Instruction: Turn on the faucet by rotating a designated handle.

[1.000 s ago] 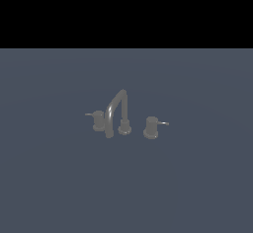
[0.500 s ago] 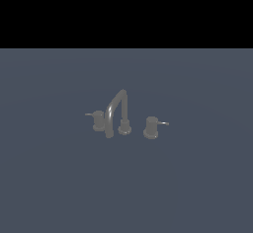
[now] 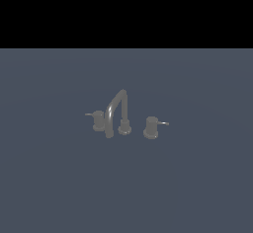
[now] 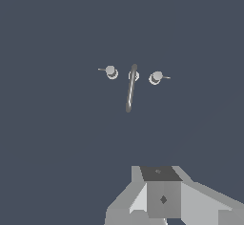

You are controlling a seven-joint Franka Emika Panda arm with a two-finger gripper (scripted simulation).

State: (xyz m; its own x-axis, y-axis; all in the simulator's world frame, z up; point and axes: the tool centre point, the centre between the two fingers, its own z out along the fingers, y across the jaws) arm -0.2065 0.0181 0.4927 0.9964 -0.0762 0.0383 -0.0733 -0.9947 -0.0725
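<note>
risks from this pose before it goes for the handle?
1. Two near-identical knobs: the handle by the spout's outlet and its twin. From the wrist view they look alike, so the wrong one could get picked.
2. The spout curves down right beside the handle; the approach may clip it.
3. The gripper is far off; its lever rod is thin, easy to miss.

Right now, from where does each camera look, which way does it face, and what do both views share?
Exterior view: off the arm, low and oblique, facing the faucet from the front; no robot part shows.
Wrist view: high above, looking down on the spout, with the gripper body at the frame edge; fingertips show at the bottom.
Shared: the faucet, the handle and its twin knob.
</note>
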